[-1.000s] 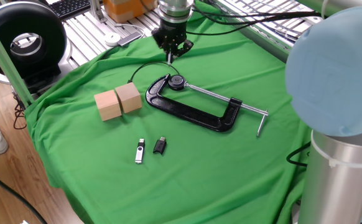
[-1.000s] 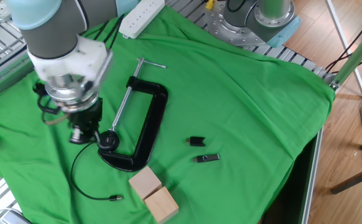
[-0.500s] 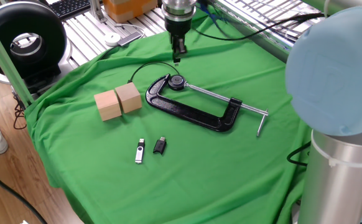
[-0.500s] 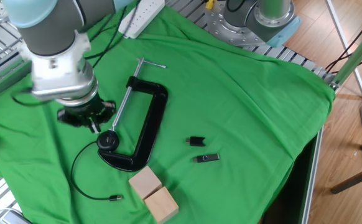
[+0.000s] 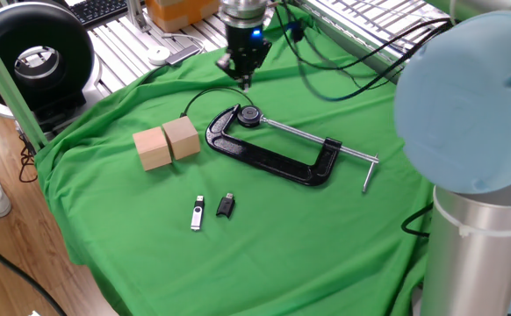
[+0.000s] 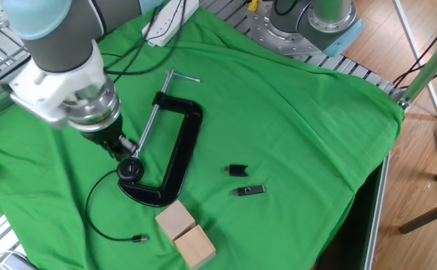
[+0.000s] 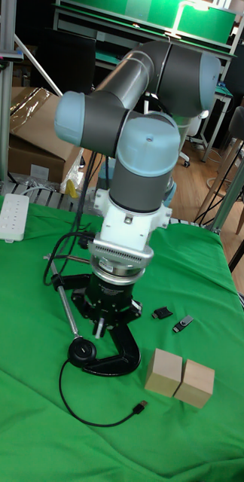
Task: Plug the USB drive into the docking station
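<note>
The USB drive (image 5: 197, 212) (image 6: 250, 190) (image 7: 183, 324), silver and black, lies flat on the green cloth near the front edge, beside a small black dongle (image 5: 226, 205) (image 6: 237, 170). A round black docking station shows in every view. My gripper (image 5: 241, 81) (image 6: 122, 147) (image 7: 101, 327) hangs far from the drive, well above the cloth behind the docking station at the end of a black C-clamp (image 5: 273, 158) (image 6: 177, 150). Its fingers come together to a point and look shut, with nothing seen between them. A thin black cable (image 5: 205, 95) (image 6: 91, 214) loops under it.
Two wooden blocks (image 5: 168, 143) (image 6: 187, 232) stand side by side left of the clamp. The cable ends in a loose plug (image 6: 138, 238) (image 7: 139, 407). A white power strip (image 6: 170, 19) (image 7: 10, 217) lies at the cloth's far edge. The arm's base column (image 5: 479, 237) stands at the right.
The wrist has turned about its axis while staying over the same spot. In the other fixed view the gripper has drifted slightly up the picture. Nothing on the cloth moved.
</note>
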`<act>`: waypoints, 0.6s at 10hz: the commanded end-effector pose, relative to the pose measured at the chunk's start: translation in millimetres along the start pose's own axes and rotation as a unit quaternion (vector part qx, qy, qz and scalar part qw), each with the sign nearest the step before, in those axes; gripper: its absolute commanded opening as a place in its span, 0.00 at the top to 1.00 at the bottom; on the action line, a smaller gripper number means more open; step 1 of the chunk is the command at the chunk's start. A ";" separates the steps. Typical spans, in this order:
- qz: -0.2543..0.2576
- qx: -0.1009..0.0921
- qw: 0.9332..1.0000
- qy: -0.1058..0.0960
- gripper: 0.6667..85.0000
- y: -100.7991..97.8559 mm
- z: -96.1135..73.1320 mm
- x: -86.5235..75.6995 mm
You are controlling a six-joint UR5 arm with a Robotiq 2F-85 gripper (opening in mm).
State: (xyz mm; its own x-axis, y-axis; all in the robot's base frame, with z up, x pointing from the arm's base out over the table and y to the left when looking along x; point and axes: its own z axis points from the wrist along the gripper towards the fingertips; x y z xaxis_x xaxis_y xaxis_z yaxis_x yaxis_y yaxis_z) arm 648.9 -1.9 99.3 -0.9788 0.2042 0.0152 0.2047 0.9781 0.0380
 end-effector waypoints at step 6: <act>0.243 -0.039 0.969 0.009 0.99 38.3 -5.9 -10.5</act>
State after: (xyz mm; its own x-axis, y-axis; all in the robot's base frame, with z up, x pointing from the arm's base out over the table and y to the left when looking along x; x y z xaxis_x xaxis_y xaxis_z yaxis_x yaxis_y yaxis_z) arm 665.8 28.9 105.1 -0.8069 0.5888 0.0475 0.5906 0.8026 0.0843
